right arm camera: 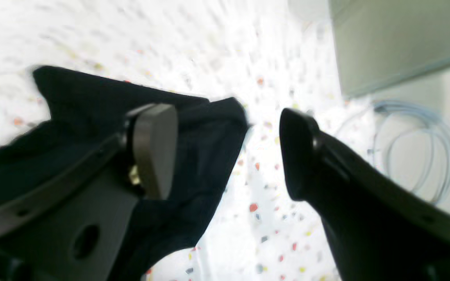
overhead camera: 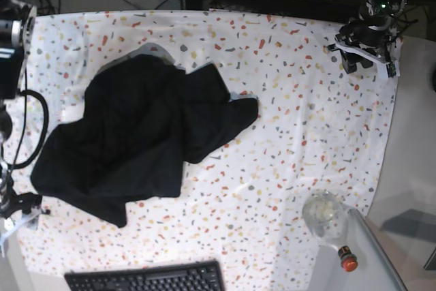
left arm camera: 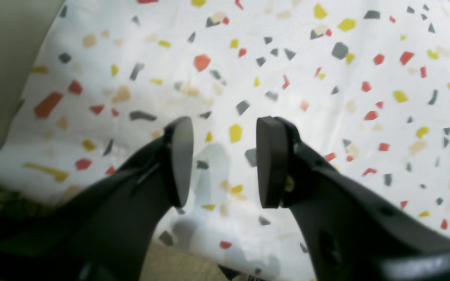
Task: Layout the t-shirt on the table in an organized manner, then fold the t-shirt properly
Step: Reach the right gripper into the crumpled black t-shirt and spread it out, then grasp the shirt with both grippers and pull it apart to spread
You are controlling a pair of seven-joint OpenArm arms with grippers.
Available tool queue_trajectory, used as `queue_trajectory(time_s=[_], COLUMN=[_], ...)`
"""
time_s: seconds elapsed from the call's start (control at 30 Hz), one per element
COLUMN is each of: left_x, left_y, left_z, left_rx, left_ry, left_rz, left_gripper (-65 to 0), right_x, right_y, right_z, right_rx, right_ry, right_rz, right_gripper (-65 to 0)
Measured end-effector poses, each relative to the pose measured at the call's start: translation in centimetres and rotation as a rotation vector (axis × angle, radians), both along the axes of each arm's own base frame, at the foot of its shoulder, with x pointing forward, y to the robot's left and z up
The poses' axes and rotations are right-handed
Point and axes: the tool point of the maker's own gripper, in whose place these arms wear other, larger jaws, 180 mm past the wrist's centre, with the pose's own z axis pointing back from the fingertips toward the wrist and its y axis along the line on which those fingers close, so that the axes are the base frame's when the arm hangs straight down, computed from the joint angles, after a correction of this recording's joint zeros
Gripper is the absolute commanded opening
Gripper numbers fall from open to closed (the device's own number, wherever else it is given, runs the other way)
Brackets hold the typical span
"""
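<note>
My right fingers (right arm camera: 227,156) stand spread, gripping nothing; the t-shirt (right arm camera: 193,156) lies behind one pad, so no hold on it. My left fingers (left arm camera: 225,162) are parted and empty above bare tabletop (left arm camera: 326,97), well apart from the shirt, probably parked clear. The t-shirt sits crumpled on the tabletop, not yet laid out; keyboard (overhead camera: 146,279) just beside its near hem.

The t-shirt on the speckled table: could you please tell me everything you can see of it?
The t-shirt is plain black soft fabric, lying crumpled and bunched rather than spread flat, on the left half of the table in the base view. Folds overlap across its middle and one flap juts toward the table's centre. No label or print can be seen. It rests directly on the cloth. In the right wrist view, neither finger of the open right gripper grips it.
</note>
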Motion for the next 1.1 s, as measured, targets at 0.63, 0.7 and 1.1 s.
queue_trajectory(time_s=[0.63, 0.7, 1.1], left_x=[6.7, 8.1, 14.5], left_y=[-15.9, -18.4, -20.9], left_z=[0.3, 0.3, -5.6], left_rx=[-0.183, -0.201, 0.02], left_ry=[-0.084, -0.094, 0.031], left_rz=[-0.415, -0.47, -0.45], left_gripper=[-7.1, -7.1, -7.2], right_x=[-16.9, -17.6, -21.0], right_y=[14.0, 13.2, 10.4], right_z=[-10.2, -12.0, -18.9], right_rx=[0.369, 0.398, 0.529], right_ry=[0.174, 0.221, 0.324], right_rz=[-0.054, -0.104, -0.212], right_gripper=[-24.6, -24.6, -32.4])
